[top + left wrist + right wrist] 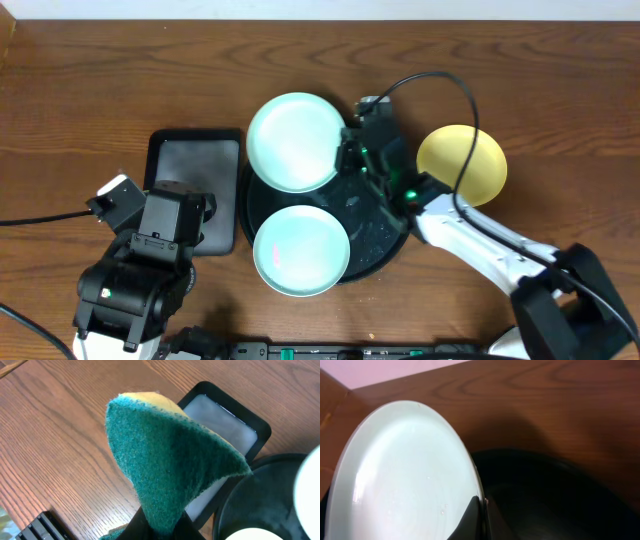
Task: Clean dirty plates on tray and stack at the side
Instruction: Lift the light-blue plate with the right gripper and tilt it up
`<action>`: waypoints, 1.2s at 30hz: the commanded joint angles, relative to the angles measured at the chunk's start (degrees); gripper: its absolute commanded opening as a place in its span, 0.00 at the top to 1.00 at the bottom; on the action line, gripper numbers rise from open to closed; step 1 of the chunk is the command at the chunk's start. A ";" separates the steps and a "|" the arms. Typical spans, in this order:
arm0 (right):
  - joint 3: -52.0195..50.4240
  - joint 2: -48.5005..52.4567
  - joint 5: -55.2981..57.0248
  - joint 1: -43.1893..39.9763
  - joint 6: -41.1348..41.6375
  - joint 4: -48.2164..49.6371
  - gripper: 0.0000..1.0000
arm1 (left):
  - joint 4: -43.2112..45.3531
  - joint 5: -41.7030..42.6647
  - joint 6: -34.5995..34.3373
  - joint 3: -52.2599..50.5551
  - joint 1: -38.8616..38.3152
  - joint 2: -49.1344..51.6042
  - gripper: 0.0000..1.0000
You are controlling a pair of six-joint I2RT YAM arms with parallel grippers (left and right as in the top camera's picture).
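Observation:
One mint plate (296,142) hangs over the back left rim of the round black tray (385,235). My right gripper (347,152) is shut on this plate's right edge. In the right wrist view the fingers (476,516) pinch the rim of the plate (405,475). A second mint plate (300,250), with a faint reddish smear, lies on the tray's front left. A yellow plate (462,165) rests on the table right of the tray. My left gripper (165,529) is shut on a green sponge (170,460) with a yellow back, held above the wood left of the tray (260,500).
A small rectangular black tray (195,185) with a grey inside lies left of the round tray, partly under my left arm (150,255). The right arm's black cable (455,110) loops over the yellow plate. A dark bar (300,352) runs along the table's front edge.

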 commanded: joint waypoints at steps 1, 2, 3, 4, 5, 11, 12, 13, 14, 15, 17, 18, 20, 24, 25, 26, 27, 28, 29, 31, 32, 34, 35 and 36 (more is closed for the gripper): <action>0.68 3.78 3.19 3.54 3.87 5.33 0.98 | -0.07 -0.52 -0.72 0.13 0.24 -0.07 0.92; 0.79 4.68 3.50 4.28 5.03 7.06 0.99 | -0.07 -0.52 -0.72 0.13 0.24 -0.07 0.92; 0.98 5.40 3.96 4.92 5.92 8.31 0.98 | -0.09 -0.52 -0.72 0.13 0.24 -0.07 0.92; 1.25 6.10 4.59 5.60 6.47 9.35 0.98 | -0.09 -0.52 -0.70 0.13 0.24 -0.07 0.92; 1.64 6.86 5.42 6.23 6.69 10.14 0.99 | -0.09 -0.52 -0.57 0.13 0.24 -0.07 0.92; 8.04 12.61 8.70 10.23 6.54 10.93 0.98 | -0.11 -0.50 0.59 0.13 0.24 -0.07 0.92; 9.88 13.90 8.70 10.84 6.19 10.78 0.98 | -0.11 -0.52 0.57 0.13 0.24 -0.07 0.92; 11.15 14.64 8.68 11.26 5.75 10.71 0.98 | -0.11 -0.52 0.59 0.13 0.24 -0.07 0.92; 12.92 15.72 8.70 11.82 5.11 10.54 0.99 | -0.11 -0.52 0.59 0.13 0.24 -0.07 0.92; 14.78 16.63 8.70 12.41 4.15 10.29 0.98 | -0.13 -0.52 0.59 0.13 0.24 -0.07 0.92; 18.88 18.47 8.72 13.68 0.46 9.38 0.98 | -0.28 -0.52 0.59 0.13 0.24 -0.07 0.93; 20.61 19.10 8.81 14.23 -1.86 8.72 0.98 | -0.37 -0.52 0.59 0.13 0.24 -0.07 0.92; 23.45 19.82 9.86 15.08 -6.49 7.41 0.98 | -0.76 -0.55 0.61 0.13 0.24 -0.07 0.92; 26.49 20.11 15.37 17.00 -17.29 6.10 0.99 | -0.98 -0.52 1.66 0.13 0.24 -0.07 0.92; 26.73 20.11 16.68 17.40 -19.56 6.32 0.99 | -0.98 -0.55 1.66 0.13 0.24 -0.07 0.92; 26.99 20.11 17.84 17.77 -21.81 6.32 0.99 | -0.98 -0.55 1.66 0.13 0.24 -0.07 0.92; 27.17 20.11 18.60 18.10 -23.89 6.32 0.99 | -0.96 -0.55 1.64 0.13 0.24 -0.07 0.92; 27.19 20.11 19.19 18.45 -26.18 6.54 0.99 | -0.96 -0.55 1.66 0.13 0.24 -0.07 0.92; 27.19 20.11 19.19 18.64 -28.39 6.75 0.99 | -0.98 -0.55 1.66 0.13 0.26 -0.07 0.92; 27.19 20.11 19.19 18.99 -31.93 6.88 0.99 | -0.98 -0.52 1.64 0.11 0.24 -0.07 0.92; 27.19 20.13 19.21 19.17 -33.11 6.95 0.99 | -0.98 -0.55 1.64 0.07 0.24 -0.07 0.92; 27.19 20.13 19.41 19.54 -34.80 7.30 0.99 | -0.98 -0.52 1.64 -0.09 0.24 -0.07 0.92; 27.19 20.13 19.67 19.74 -35.28 7.76 0.99 | -0.98 -0.52 1.64 -0.22 0.24 -0.07 0.92; 27.19 20.13 19.93 19.91 -35.87 8.24 0.99 | -0.98 -0.52 1.64 -0.28 0.24 -0.04 0.92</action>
